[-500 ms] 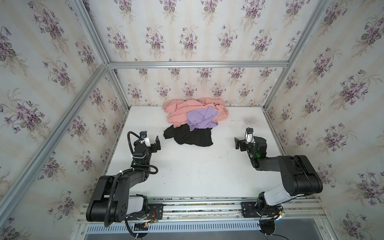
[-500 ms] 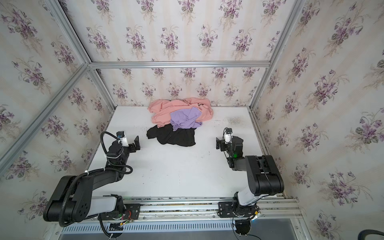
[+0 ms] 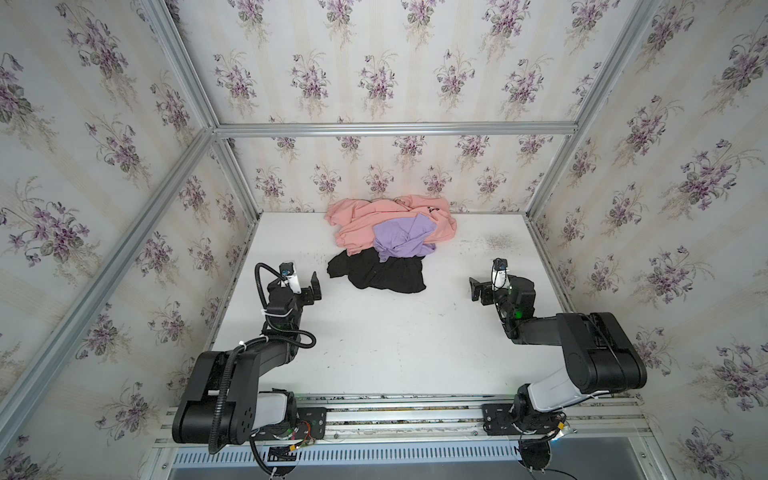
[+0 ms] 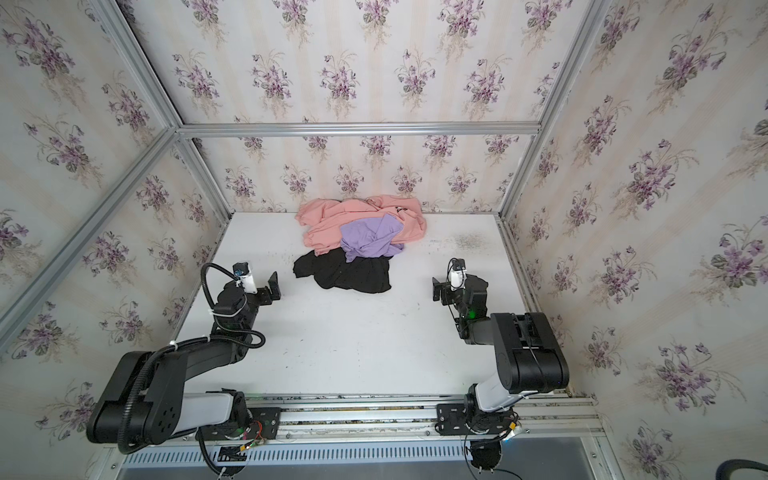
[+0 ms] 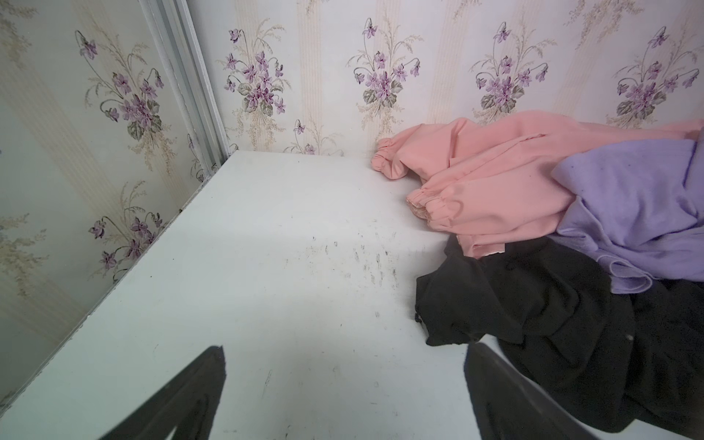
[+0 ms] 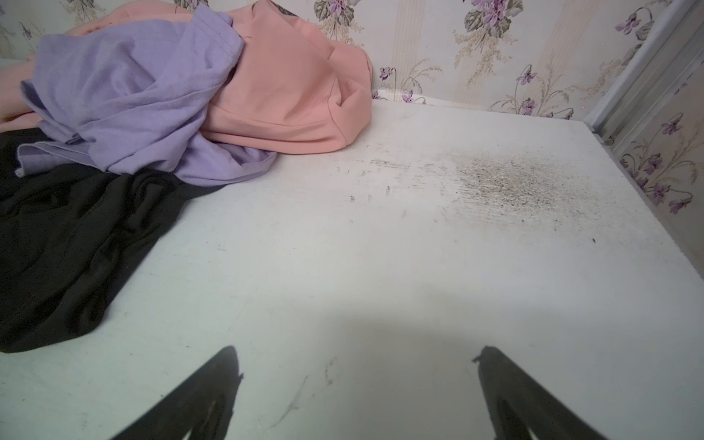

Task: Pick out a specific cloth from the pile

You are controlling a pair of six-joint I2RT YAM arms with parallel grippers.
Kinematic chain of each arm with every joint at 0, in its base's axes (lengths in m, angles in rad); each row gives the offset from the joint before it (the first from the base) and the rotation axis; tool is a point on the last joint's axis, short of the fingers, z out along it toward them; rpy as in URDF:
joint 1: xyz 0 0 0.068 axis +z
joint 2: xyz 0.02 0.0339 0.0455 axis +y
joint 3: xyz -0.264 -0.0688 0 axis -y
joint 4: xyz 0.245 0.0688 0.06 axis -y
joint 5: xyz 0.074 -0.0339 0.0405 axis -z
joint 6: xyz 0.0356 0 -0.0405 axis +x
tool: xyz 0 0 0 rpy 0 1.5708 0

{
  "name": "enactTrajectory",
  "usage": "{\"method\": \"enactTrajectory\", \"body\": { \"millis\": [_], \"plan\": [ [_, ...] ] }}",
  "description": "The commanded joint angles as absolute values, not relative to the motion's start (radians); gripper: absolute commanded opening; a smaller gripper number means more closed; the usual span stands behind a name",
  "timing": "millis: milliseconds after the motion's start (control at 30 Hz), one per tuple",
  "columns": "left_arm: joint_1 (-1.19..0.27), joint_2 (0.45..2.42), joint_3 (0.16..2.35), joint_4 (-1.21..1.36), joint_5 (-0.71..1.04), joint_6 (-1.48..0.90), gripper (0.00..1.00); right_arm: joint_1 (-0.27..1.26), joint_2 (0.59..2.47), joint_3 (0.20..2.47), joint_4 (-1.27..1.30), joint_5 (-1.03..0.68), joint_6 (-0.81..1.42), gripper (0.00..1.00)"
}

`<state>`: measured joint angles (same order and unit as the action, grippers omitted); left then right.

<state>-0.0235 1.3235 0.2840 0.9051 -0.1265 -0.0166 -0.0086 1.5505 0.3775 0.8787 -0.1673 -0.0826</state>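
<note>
Cloth (image 3: 376,274) lies crumpled, long axis left-right; left fingers (image 3: 316,280), right fingers (image 3: 474,287) apart, empty.

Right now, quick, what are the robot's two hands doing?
Left gripper: open, holding nothing.
Right gripper: open, holding nothing.

Cloth (image 3: 378,276): plain black, soft, crumpled low and wrinkled on white bench (image 3: 395,340), upper centre of frame in both top views. Lowest-in-frame item of pile (image 3: 390,245).
Upper edge of cloth tucked under lilac garment (image 3: 401,239) and hem of pink sweatshirt (image 3: 357,228); lower and side edges lie free on bench.
Pile sits against back wall: pink sweatshirt largest, at rear; lilac garment draped over its right-centre.
Left wrist view: cloth (image 5: 571,324) at lower right.
Right wrist view: cloth (image 6: 57,236) at left edge.
</note>
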Motion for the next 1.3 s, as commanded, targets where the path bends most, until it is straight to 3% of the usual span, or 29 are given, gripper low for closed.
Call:
{"method": "enactTrajectory", "body": {
  "millis": [0,67,700,933,1267],
  "plan": [
    [-0.019,1.32,0.279,0.937,-0.118,-0.005,1.0,-0.01,1.545,0.379,0.922,-0.141,-0.061,1.0],
    [-0.015,1.319,0.275,0.944,-0.107,-0.008,1.0,-0.008,1.544,0.389,0.906,-0.08,-0.043,1.0],
    [-0.034,1.319,0.279,0.935,-0.14,0.004,1.0,-0.005,1.541,0.385,0.909,-0.07,-0.043,1.0],
    [-0.035,1.304,0.285,0.926,-0.174,-0.006,1.0,0.003,1.433,0.385,0.806,-0.04,-0.045,1.0],
    [-0.039,1.114,0.561,0.345,-0.134,-0.082,1.0,0.075,1.078,0.534,0.27,0.029,0.035,1.0]
  ]
}}
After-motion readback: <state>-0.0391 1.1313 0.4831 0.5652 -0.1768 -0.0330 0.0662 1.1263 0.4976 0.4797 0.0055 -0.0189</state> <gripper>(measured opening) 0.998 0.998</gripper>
